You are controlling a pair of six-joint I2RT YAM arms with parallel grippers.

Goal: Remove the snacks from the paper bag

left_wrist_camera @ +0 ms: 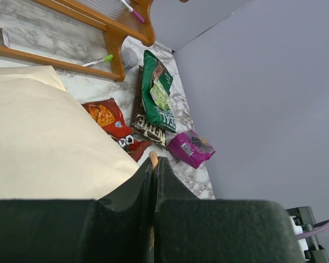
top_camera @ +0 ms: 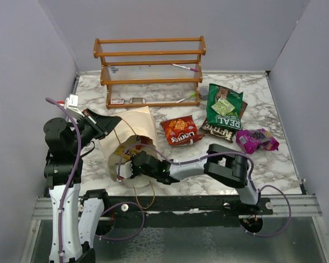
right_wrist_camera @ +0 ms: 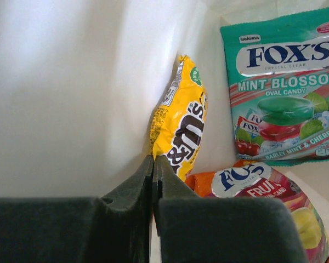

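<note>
- The left hand (top_camera: 104, 125) is pinching shut on a tan bit at the rim of the paper bag (top_camera: 138, 121).
- The bag is lying on the marble table (top_camera: 285, 159), mouth opening toward the arms.
- The right hand (right_wrist_camera: 153, 159) is reaching into the mouth, fingers pressed together. Its tips are touching a yellow M&M's packet (right_wrist_camera: 181, 137); I cannot tell whether they are pinching it.
- A Fox's Mint Blossom packet (right_wrist_camera: 285, 93) and a Fox's Fruits packet (right_wrist_camera: 263, 192) are lying inside.
- A Doritos packet (top_camera: 181, 130), a green REAL packet (top_camera: 225, 107) and a purple packet (top_camera: 256, 139) are lying outside, to the bag's right.
</note>
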